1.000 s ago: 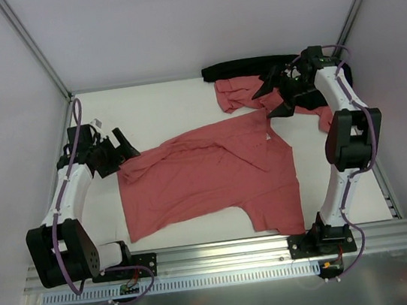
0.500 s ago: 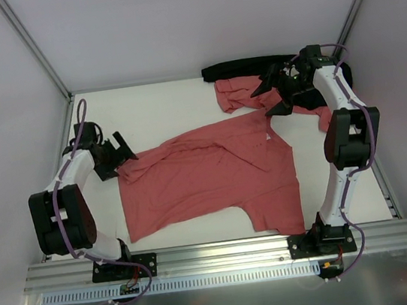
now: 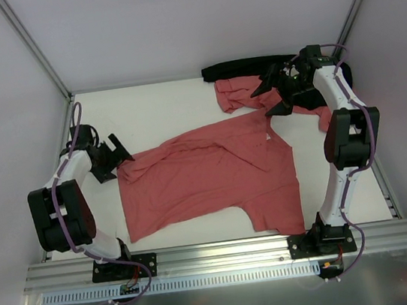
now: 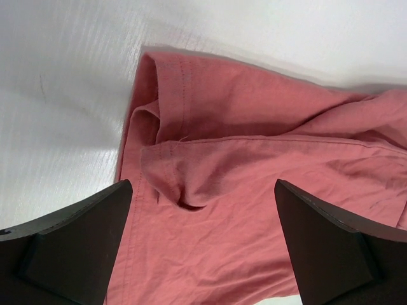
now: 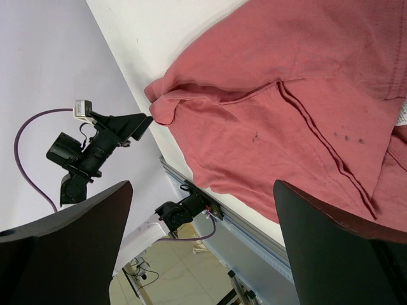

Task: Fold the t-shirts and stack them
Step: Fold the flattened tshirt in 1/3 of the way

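With both sets of jaws spread wide and gripping nothing, one salmon-red t-shirt (image 3: 207,178) lies opened out and wrinkled across the middle of the white surface (image 3: 159,105). Left jaws sit low at that shirt's left corner. The left wrist view shows a hemmed, folded-over edge (image 4: 165,127) lying between the fingers (image 4: 70,248), unpinched. A second t-shirt (image 3: 237,93) lies crumpled at the far right, touching a black cloth (image 3: 244,65) along the far edge. Right jaws hang over this crumpled one; they aren't touching it. The right wrist view looks over the spread shirt toward the left arm (image 5: 95,149).
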Controlling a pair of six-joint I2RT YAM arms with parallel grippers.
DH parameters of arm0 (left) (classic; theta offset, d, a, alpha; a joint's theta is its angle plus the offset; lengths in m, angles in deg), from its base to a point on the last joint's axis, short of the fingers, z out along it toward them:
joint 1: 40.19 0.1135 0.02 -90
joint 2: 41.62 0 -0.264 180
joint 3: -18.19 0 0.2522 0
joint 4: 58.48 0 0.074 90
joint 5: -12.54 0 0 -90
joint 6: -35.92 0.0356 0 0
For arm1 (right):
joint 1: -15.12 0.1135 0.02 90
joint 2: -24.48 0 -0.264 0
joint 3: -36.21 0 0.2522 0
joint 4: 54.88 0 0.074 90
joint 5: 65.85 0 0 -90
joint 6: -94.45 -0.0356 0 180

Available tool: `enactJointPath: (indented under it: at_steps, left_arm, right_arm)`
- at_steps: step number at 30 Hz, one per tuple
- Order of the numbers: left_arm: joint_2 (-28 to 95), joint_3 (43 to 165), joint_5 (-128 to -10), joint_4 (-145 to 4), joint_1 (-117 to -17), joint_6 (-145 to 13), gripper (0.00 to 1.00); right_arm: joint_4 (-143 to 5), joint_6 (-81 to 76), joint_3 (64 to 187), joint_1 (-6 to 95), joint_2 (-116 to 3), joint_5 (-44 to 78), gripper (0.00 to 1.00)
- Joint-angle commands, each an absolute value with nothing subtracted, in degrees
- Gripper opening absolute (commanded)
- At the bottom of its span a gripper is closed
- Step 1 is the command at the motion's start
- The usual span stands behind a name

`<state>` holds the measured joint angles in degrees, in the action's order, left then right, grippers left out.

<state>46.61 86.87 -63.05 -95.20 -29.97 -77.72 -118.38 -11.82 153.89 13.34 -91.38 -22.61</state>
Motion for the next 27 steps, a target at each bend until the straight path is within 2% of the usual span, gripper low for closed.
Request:
enactJointPath:
  at_steps: [1,6,8,9,10,11,12,20,27]
  left_arm:
    - [47.85,86.27,-62.78,-95.44,-29.47,-78.43,0.96]
    - [48.29,85.66,-63.57,-95.27,-29.38,-78.16,0.93]
    - [48.38,85.21,-63.31,-94.66,-29.2,-78.08,0.78]
    - [48.82,85.12,-62.96,-94.39,-29.11,-77.9,0.67]
    - [48.91,85.04,-62.87,-94.39,-29.03,-77.9,0.37]
    - [48.99,85.04,-62.96,-94.22,-29.11,-78.07,0.22]
    - [49.08,85.12,-63.31,-94.3,-29.03,-78.07,0.02]
    - [46.98,87.93,-65.51,-94.57,-29.11,-76.06,0.0]
    - [44.87,98.21,-67.79,-94.48,-29.03,-75.44,0.0]
  right_arm:
    - [-119.09,-12.16,156.32,13.19,-90.93,-23.75,1.0]
    - [-119.18,-11.9,155.88,13.1,-90.49,-23.57,0.99]
    - [-119.27,-11.81,155.62,13.1,-90.22,-23.57,0.99]
    - [-119.27,-11.81,155.53,13.1,-90.13,-23.66,0.99]
    - [-119.27,-11.9,155.44,13.01,-90.13,-23.58,0.99]
    - [-119.27,-11.73,155.27,13.01,-89.96,-23.66,0.99]
    - [-119.36,-11.72,155.18,12.92,-89.78,-23.49,1.0]
    - [-119.45,-11.64,154.82,12.92,-89.25,-23.49,1.0]
    - [-118.92,-12.16,154.47,13.1,-89.34,-23.84,0.99]
